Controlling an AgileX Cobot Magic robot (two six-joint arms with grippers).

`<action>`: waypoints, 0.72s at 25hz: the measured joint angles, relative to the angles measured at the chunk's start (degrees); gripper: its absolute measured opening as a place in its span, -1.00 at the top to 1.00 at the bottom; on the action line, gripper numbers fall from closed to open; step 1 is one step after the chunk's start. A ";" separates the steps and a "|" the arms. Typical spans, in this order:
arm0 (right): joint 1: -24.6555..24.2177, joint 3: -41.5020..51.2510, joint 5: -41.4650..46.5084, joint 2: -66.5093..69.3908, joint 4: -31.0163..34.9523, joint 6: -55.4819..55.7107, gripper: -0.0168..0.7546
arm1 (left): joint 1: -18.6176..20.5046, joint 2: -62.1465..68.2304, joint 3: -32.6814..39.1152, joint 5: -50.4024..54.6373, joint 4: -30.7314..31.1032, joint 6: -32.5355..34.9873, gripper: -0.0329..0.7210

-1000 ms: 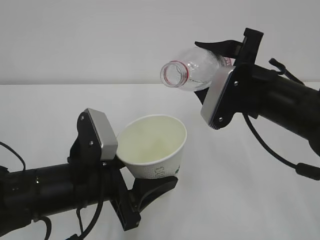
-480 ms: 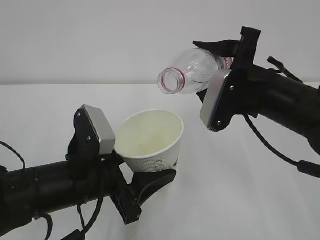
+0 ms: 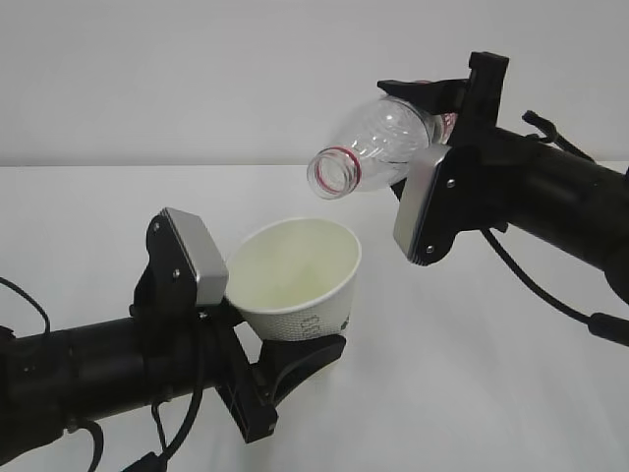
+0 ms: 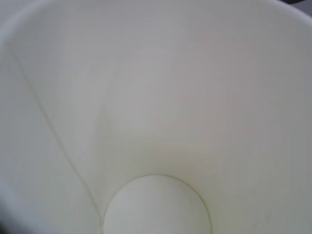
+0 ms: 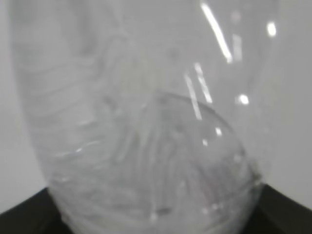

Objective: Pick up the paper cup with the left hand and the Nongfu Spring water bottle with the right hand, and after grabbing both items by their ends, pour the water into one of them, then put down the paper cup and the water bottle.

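White paper, held up off the table: the paper cup (image 3: 298, 277) sits tilted in the left hand (image 3: 263, 359), whose black fingers are clamped around its lower body, one curving under its base. Since a second ago the cup has shifted slightly to the left and sits a little higher in the exterior view, and it has barely moved in the last half second. Its long axis leans, with the open mouth facing up and toward the camera and the base pointing down toward the near edge of the white table (image 3: 472, 393). The left wrist view looks straight down inside the cup (image 4: 156, 122), to its round bottom; no pool of liquid is plain there.

Above and to the right of the cup, the Nongfu Spring water bottle (image 3: 369, 147) is gripped by the right hand (image 3: 447, 147), its fingers closed on the body behind the shoulder. Compared with a second ago, the bottle's uncapped mouth with the red neck ring has moved left and dipped, so it is tipped more steeply. Its long axis slopes from upper right to lower left, the mouth aimed down at the cup's rim but apart from it. No stream of water shows. The right wrist view shows only blurred clear ribbed plastic (image 5: 146, 126).
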 joint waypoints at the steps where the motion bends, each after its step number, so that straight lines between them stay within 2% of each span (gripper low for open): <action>1: 0.00 0.00 0.00 0.00 0.00 -0.40 -0.37 | 0.00 0.00 0.00 0.00 0.00 0.00 -0.45; 18: 0.00 -1.10 0.93 0.00 0.00 -6.58 -0.37 | 0.00 0.00 0.00 0.00 1.80 0.00 -0.44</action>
